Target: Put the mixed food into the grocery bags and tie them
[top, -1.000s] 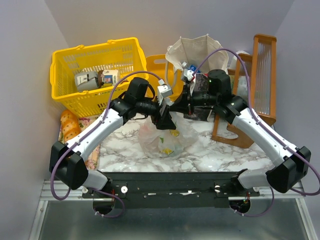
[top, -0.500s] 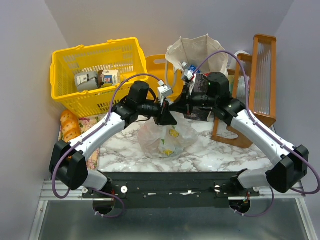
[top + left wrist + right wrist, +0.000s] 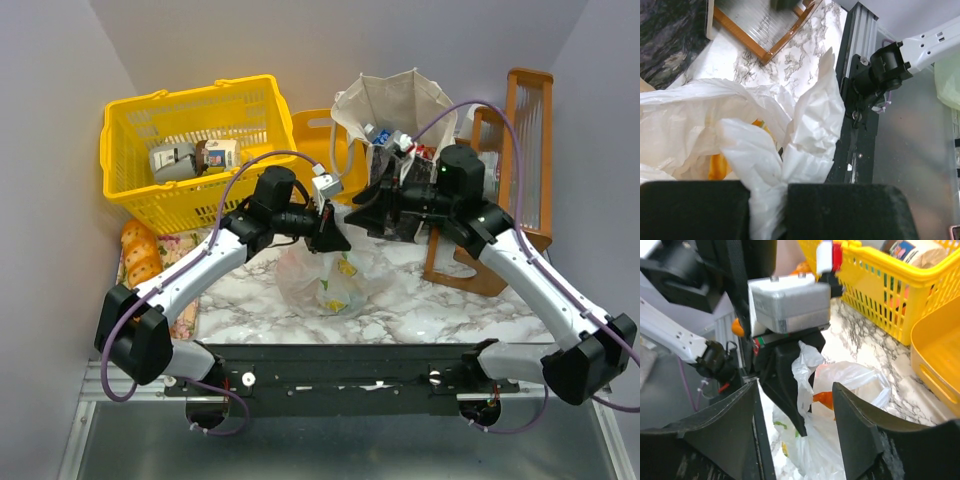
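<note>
**A:** From above, where is the plastic bag (image 3: 322,283)?

**B:** On the marble table (image 3: 450,310), midway between the two arms. Its top is drawn up into the left gripper (image 3: 334,242). The right gripper (image 3: 360,212) hangs just beside that one, pointing at it. I cannot tell its spread from this view.

**A:** And the canvas tote (image 3: 395,100)?

**B:** Upright at the back, right of the yellow basket (image 3: 190,130) and just beside the wooden rack (image 3: 525,150). Small packets (image 3: 400,145) show at its mouth.

**A:** What does the left wrist camera show?

**B:** Its two black fingers (image 3: 695,210) are drawn close together, pinching a twist of the white film between them. The rest of the bag billows out beyond. An orange (image 3: 720,167) shows through its wall.

**A:** And the right wrist?

**B:** Its own fingers (image 3: 725,435) stand wide apart and touch nothing. Beyond the gap, the left gripper clamps the bag's neck. The bag sags beneath it onto the marble, with an orange patch showing through the film. The yellow basket sits at the upper right.
</note>
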{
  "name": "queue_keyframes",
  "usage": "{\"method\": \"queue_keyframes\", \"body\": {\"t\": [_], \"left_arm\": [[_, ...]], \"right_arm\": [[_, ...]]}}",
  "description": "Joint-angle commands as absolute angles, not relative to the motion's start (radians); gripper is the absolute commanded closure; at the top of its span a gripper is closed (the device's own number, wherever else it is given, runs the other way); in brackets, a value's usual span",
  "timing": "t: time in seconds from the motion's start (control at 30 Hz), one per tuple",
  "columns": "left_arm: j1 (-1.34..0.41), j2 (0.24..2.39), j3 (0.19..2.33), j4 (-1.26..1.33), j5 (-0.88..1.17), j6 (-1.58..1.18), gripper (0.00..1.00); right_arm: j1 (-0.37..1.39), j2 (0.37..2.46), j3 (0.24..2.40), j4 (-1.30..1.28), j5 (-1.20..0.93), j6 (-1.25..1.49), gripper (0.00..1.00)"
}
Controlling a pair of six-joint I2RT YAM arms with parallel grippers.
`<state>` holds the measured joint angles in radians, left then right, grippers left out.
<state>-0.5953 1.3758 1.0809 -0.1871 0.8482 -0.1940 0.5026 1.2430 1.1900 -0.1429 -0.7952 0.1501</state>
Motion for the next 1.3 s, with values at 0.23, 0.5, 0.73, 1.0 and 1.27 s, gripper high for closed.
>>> {"method": "queue_keyframes", "body": {"t": [0.23, 0.5, 0.73, 1.0, 1.27], "left_arm": [[-0.615, 1.336, 1.088, -0.316, 0.931, -0.011, 1.0], [-0.63, 1.35, 1.1, -0.331, 0.94, -0.006, 1.0], [-0.637, 1.35, 1.101, -0.337, 0.936, -0.006, 1.0], [-0.638, 1.353, 1.103, -0.337, 0.934, -0.005, 1.0], [-0.64, 1.351, 1.108, -0.342, 0.928, -0.005, 1.0]], "right_arm": [[0.425, 1.33, 1.223, -0.059, -0.959, 0.336, 0.35], [0.445, 1.374, 1.177, 0.129, -1.037, 0.414, 0.41], [0.472, 1.417, 1.17, 0.16, -1.068, 0.425, 0.5], [0.499, 1.434, 1.144, 0.156, -1.103, 0.411, 0.5], [0.515, 1.448, 1.138, 0.149, -1.124, 0.405, 0.53]]}}
